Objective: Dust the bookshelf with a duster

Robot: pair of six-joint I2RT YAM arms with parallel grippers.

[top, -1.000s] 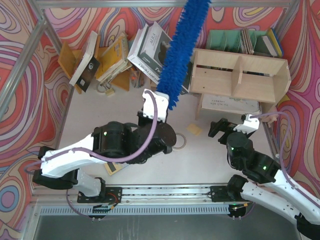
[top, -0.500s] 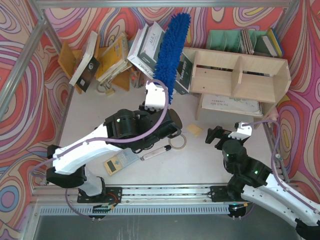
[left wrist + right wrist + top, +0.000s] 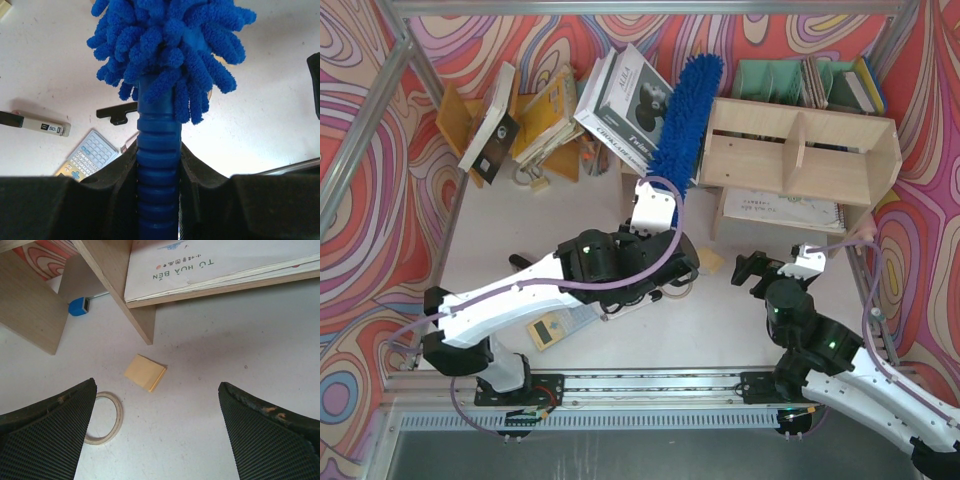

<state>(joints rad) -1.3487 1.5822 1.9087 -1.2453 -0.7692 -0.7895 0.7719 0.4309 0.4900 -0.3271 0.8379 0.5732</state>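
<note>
The blue fluffy duster (image 3: 685,115) stands almost upright, its head rising beside the left end of the pale plywood bookshelf (image 3: 800,150); whether it touches the wood I cannot tell. My left gripper (image 3: 655,205) is shut on the duster's ribbed blue handle (image 3: 159,165), with the shaggy head (image 3: 170,45) just above the jaws. My right gripper (image 3: 760,268) hovers low over the table in front of the shelf, open and empty (image 3: 157,430). One shelf leg (image 3: 115,285) shows ahead of it.
A yellow note pad (image 3: 145,371) and a tape ring (image 3: 105,417) lie to the left of the right gripper. A book (image 3: 200,265) lies on the bottom shelf. Leaning books (image 3: 550,110) stand back left, green file holders (image 3: 780,80) behind the shelf. A calculator (image 3: 90,152) and black clip (image 3: 117,114) lie near the left arm.
The left arm has lowered and turned the duster, its head staying near the leaning books and the shelf's left end. The right arm came down a little early on, then hardly moved.
</note>
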